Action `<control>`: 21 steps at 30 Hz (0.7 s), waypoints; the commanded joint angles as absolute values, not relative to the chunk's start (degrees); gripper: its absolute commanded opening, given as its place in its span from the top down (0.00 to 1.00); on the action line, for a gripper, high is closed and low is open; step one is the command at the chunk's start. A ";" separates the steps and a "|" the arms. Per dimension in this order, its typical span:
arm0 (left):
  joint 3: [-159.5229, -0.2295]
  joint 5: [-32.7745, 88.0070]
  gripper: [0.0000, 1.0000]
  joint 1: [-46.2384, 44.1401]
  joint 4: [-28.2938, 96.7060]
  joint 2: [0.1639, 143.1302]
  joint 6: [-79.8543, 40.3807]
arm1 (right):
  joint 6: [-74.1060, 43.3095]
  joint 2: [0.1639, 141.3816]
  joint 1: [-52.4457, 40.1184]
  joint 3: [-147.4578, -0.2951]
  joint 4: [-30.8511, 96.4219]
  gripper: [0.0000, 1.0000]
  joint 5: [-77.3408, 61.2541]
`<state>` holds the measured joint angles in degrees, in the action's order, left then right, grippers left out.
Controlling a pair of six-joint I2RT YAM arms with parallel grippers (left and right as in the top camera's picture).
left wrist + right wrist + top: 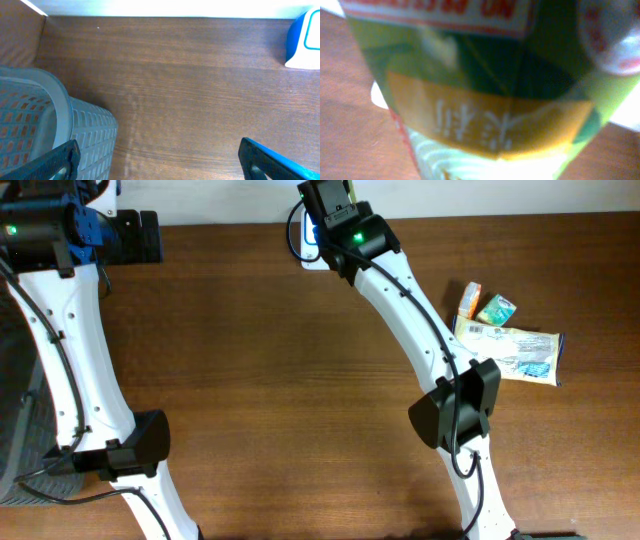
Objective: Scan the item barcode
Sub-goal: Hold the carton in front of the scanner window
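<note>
The right wrist view is mostly filled by a green snack packet [485, 100]. It is out of focus and pressed close to the lens. An orange band with white characters crosses it, and red lettering runs along the top edge. The characters read upside down here, so the printed top points toward the bottom of that picture. The band runs almost level, dipping a little to the right. The packet spills past the top and bottom edges, so its full length cannot be told.

From overhead almost none of that shows. The right gripper [325, 198] hides the packet except for a yellowish sliver at its tip, held just above the white and blue scanner [308, 245] at the far edge of the table [260, 380]. That gripper's fingers show in neither view, but it is clenched on the packet.

Right of the scanner, well apart from it, two small sachets [485, 304] lie touching a larger flat wrapper [510, 350].

Far to the scanner's left, the left gripper [160, 160] is spread wide and holds nothing. Its wrist view shows the grey mesh basket [50, 125] below it.
</note>
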<state>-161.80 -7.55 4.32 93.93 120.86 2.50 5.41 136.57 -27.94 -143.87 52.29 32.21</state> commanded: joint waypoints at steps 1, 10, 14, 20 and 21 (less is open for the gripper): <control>-162.25 -7.77 0.01 4.67 93.97 120.20 2.17 | 15.99 137.75 -26.55 -139.98 43.03 0.91 39.53; -162.25 -7.77 0.01 4.67 94.00 120.20 2.17 | 47.31 140.66 -26.28 -126.28 16.08 0.96 39.75; -162.25 -7.77 0.01 4.67 94.00 120.20 2.17 | 54.15 141.49 -26.28 -123.07 10.46 0.94 39.75; -162.25 -7.77 0.01 4.67 94.00 120.20 2.17 | 56.01 144.38 -26.22 -122.98 3.44 0.95 41.89; -162.25 -7.77 0.01 4.69 94.00 120.20 2.17 | 56.01 144.53 -26.24 -122.98 2.24 0.95 42.17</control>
